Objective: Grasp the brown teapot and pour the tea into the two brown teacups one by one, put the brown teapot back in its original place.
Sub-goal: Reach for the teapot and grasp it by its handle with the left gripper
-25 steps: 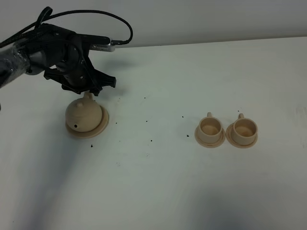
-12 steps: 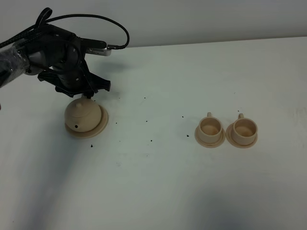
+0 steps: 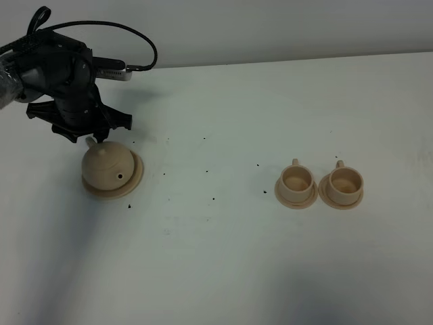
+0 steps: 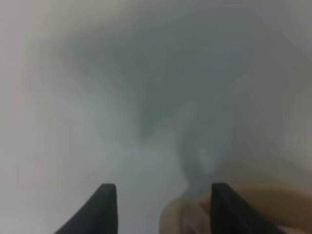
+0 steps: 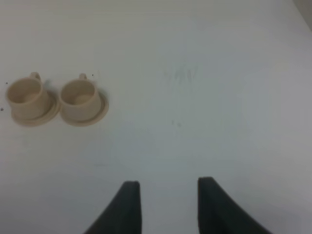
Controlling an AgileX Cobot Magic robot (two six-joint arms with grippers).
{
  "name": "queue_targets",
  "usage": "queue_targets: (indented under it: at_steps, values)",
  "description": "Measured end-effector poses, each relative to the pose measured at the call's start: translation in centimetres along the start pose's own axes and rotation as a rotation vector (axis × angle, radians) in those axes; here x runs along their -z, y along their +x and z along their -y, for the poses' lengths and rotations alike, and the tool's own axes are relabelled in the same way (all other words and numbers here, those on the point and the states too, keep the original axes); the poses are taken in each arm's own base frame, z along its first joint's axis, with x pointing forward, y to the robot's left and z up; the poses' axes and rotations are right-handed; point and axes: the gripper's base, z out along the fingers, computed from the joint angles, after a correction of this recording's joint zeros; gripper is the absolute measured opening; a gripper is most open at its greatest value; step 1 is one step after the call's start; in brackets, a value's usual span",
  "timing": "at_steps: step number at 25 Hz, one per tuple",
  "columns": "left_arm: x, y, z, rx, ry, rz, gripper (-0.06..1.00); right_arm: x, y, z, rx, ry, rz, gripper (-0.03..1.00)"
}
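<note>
The brown teapot (image 3: 107, 169) sits on its flat round dish (image 3: 136, 177) at the left of the table, with a small upright part pointing to the back left. My left gripper (image 3: 86, 134) hovers just behind and above it, jaws wide apart. In the left wrist view the picture is blurred: the left gripper (image 4: 161, 209) is open and a tan shape of the teapot (image 4: 195, 217) lies low between the fingers, closer to one of them. The two brown teacups (image 3: 295, 179) (image 3: 345, 181) stand side by side on saucers at the right. My right gripper (image 5: 168, 207) is open and empty, away from the teacups (image 5: 27, 95) (image 5: 80, 95).
Small dark specks (image 3: 213, 199) are scattered over the white table between the teapot and the cups. A black cable (image 3: 135, 40) loops from the left arm toward the back wall. The right arm does not show in the exterior high view.
My left arm has moved left and slightly to the front. The teapot and its dish have slid left with it, and the teapot has turned on the dish. The cups have not moved.
</note>
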Motion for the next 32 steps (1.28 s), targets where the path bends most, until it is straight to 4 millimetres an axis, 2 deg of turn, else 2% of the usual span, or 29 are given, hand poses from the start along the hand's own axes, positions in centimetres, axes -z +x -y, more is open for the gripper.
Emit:
queue_targets:
  at_steps: [9, 20, 32]
  values:
    - [-0.1, 1.0, -1.2, 0.003, -0.057, -0.123, 0.48, 0.0, 0.0, 0.0, 0.000, 0.000, 0.000, 0.31]
    - [0.2, 2.2, -1.5, 0.006, -0.085, -0.255, 0.48, 0.0, 0.0, 0.0, 0.000, 0.000, 0.000, 0.31]
    - [0.3, 2.8, -1.5, -0.002, -0.084, -0.316, 0.48, 0.0, 0.0, 0.0, 0.000, 0.000, 0.000, 0.31]
